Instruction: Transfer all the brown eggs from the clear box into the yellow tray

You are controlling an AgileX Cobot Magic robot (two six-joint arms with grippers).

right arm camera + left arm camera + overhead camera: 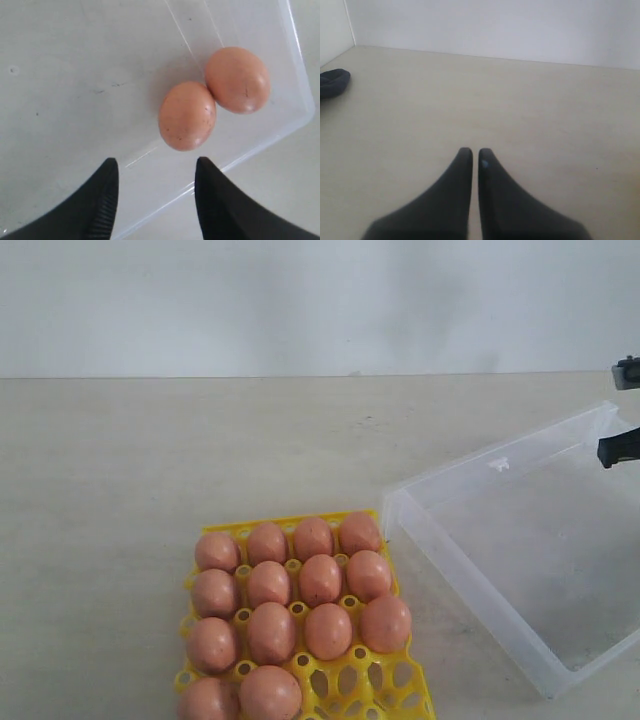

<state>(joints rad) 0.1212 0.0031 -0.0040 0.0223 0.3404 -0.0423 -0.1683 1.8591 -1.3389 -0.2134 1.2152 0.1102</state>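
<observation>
Eggs fill fourteen cups of the yellow tray; two more lie touching in the clear box corner. Right gripper hangs near them, spread wide and empty; left gripper is pinched closed.

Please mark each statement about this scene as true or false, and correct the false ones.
1. Two brown eggs lie touching each other in the clear box. True.
2. The right gripper holds an egg. False: it is open and empty.
3. Every socket of the yellow tray is filled. False: some sockets at its lower right in the exterior view are empty.
4. The left gripper is shut. True.
</observation>
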